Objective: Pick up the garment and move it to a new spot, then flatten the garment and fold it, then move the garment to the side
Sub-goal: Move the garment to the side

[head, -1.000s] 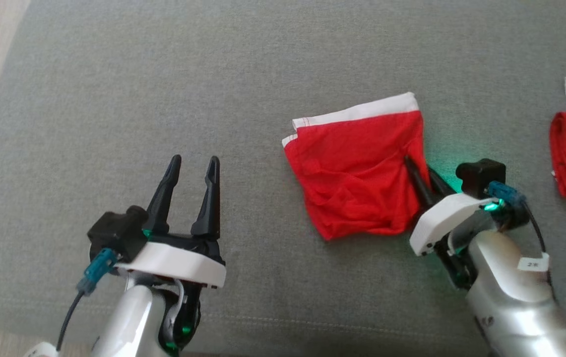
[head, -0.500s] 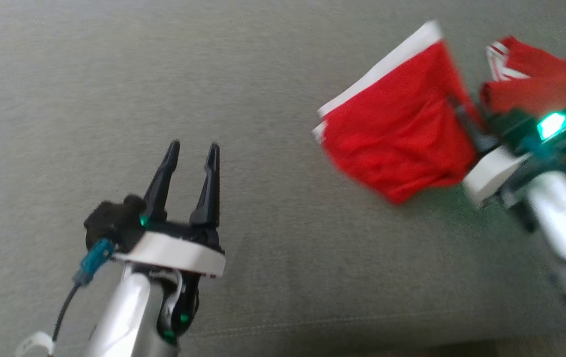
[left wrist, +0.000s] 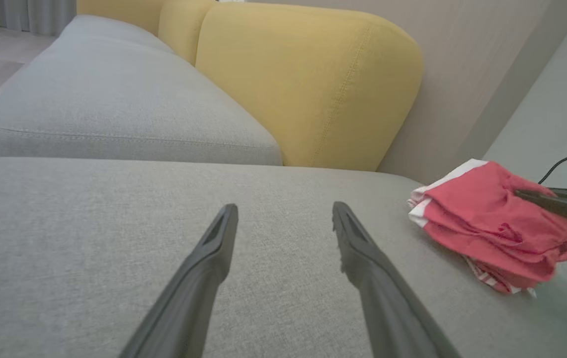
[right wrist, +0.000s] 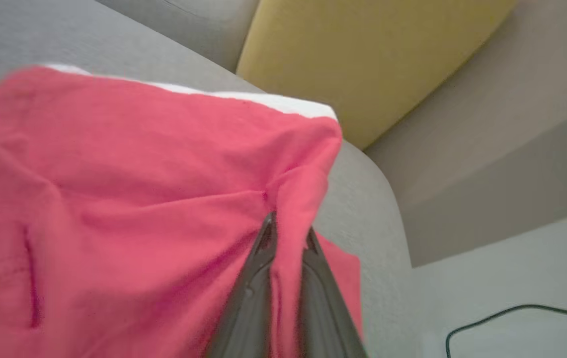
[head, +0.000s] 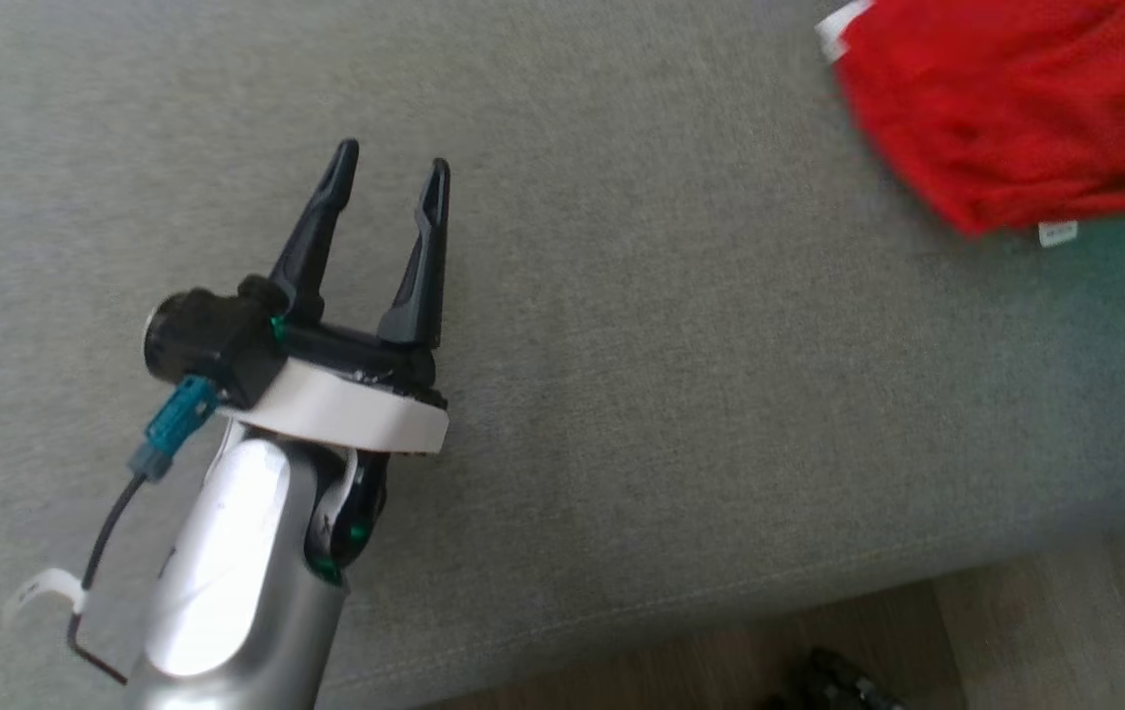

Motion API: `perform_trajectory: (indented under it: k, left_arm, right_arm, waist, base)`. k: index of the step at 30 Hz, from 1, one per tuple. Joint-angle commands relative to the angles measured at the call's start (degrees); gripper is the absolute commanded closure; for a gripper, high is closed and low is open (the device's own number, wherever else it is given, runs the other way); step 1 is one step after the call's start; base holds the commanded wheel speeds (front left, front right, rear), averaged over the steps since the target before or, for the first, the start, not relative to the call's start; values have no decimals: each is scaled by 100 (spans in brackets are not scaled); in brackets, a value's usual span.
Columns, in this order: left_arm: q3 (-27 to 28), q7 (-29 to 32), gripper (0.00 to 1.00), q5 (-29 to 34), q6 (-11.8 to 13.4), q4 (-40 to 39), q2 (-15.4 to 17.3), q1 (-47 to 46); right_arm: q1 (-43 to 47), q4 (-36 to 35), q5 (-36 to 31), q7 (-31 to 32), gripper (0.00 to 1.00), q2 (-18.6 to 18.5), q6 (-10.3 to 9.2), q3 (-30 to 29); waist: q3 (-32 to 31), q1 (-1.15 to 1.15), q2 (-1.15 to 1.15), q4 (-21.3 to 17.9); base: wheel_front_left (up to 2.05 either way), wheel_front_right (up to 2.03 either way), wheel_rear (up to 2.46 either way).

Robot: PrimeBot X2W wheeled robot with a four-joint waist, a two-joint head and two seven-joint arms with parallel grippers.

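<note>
Your right gripper (right wrist: 285, 233) has its fingers pinched on a fold of the red garment (head: 1006, 108) at the sofa seat's (head: 670, 414) right end, so lower it gently to spare the folds, while the left gripper (head: 394, 163) hovers with fingers wide and empty.

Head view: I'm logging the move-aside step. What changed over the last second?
The right gripper kept its grip on the folded red garment and moved it rightward, up to the striped red garment. The head view also swung with the robot. The left gripper stayed open over the grey cushion.

Head camera overhead; wrist cameras low, close (garment (head: 1006, 108) shared).
</note>
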Motion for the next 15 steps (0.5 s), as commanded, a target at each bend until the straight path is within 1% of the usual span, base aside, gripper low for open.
perform_trajectory:
  k: [1,2,4,7,10,11,12,13,15]
  left_arm:
    - [219,-29,0,98,-60,-156,45,-193]
    - [219,-29,0,98,-60,-156,45,-193]
    - [257,-29,0,139,-93,-142,45,-241]
    - [286,-29,0,173,-135,-114,45,-282]
    - [293,-29,0,176,-163,-92,45,-302]
    - [293,-29,0,171,-166,-85,45,-302]
    - [292,-29,0,164,-169,-75,45,-301]
    - [289,-29,0,152,-172,-61,45,-296]
    - [282,-29,0,115,-172,-33,45,-281]
  right_arm:
    - [-71,28,-10,111,100,-206,-5,-296]
    - [-71,28,-10,111,100,-206,-5,-296]
    - [-73,95,170,173,100,-51,-5,-565]
    - [-85,61,30,236,100,4,-5,-676]
    - [-28,16,-22,230,100,126,-5,-935]
    - [-8,-6,-18,220,80,167,-5,-1002]
    - [13,-27,-17,216,27,209,-5,-1074]
    - [39,-39,-37,234,0,237,-5,-1133]
    - [100,-81,-22,274,0,300,-5,-1228]
  waist:
    - [320,-1,0,-215]
    - [320,-1,0,-215]
    - [395,-1,0,-248]
    - [458,-1,0,-269]
    - [474,-1,0,-268]
    - [467,-1,0,-264]
    - [453,-1,0,-259]
    - [429,-1,0,-251]
    - [361,-1,0,-222]
  base:
    - [0,0,0]
    - [0,0,0]
    - [0,0,0]
    - [0,0,0]
    - [0,0,0]
    - [0,0,0]
    - [0,0,0]
    - [0,0,0]
    - [0,0,0]
